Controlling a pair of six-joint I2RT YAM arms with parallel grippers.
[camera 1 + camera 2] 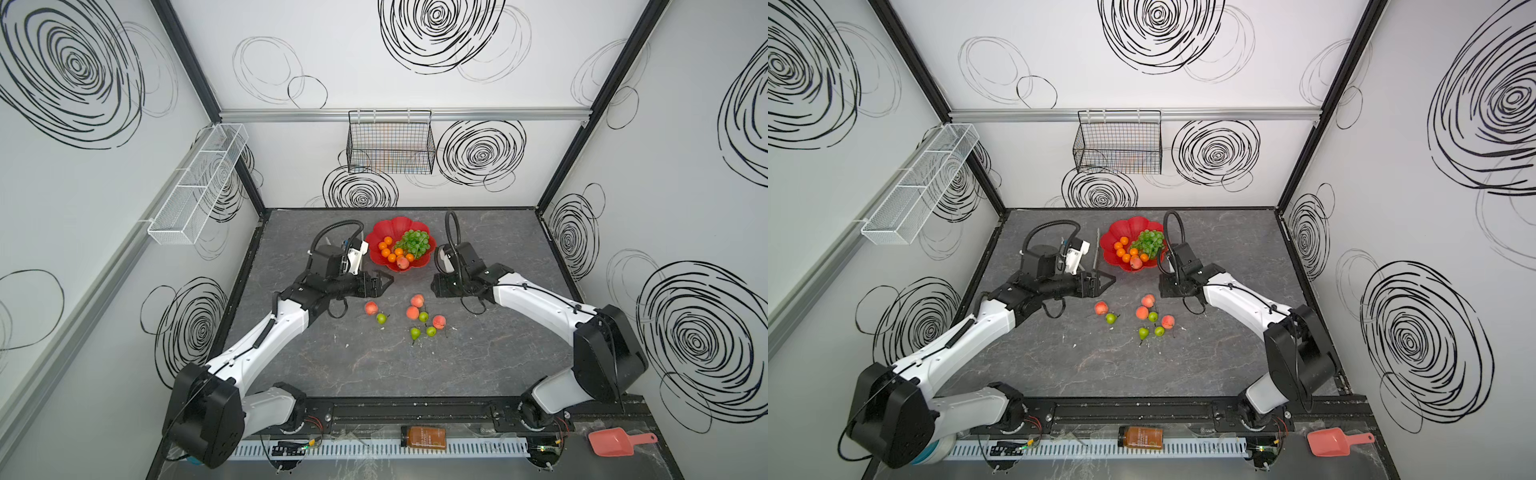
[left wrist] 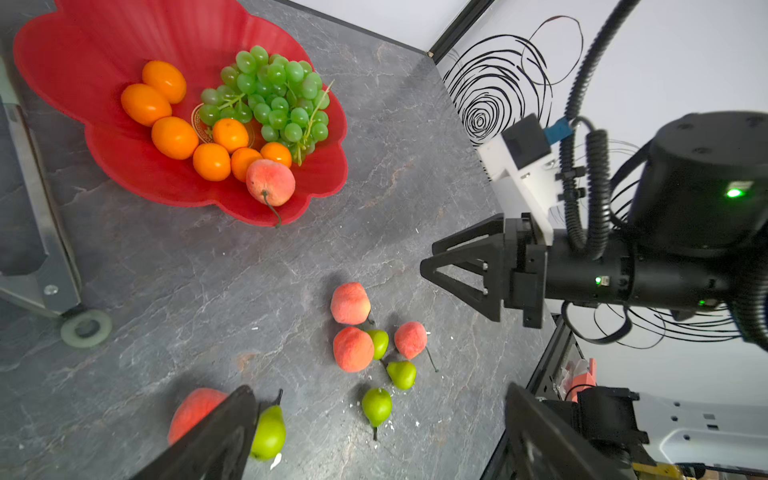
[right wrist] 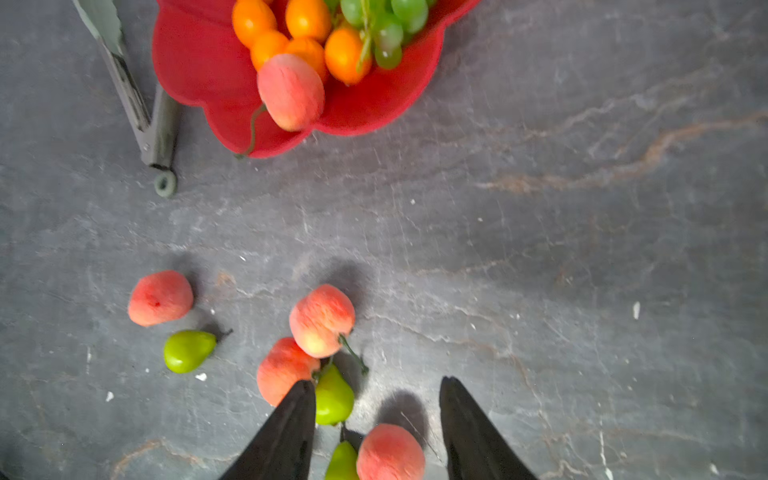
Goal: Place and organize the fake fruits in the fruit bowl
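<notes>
Left wrist, five peaches [image 2: 350, 303] (one bowled), four pears [image 2: 377, 405]

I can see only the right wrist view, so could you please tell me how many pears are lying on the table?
Observer: Four pears lie on the table in both top views, one apart on the left and three clustered among the peaches; your view shows fewer.
Operator: Thank you. Could you also tell me what the left hand is doing?
Observer: The left hand is open and empty, hovering close to the near rim of the bowl, on its left side.
</notes>
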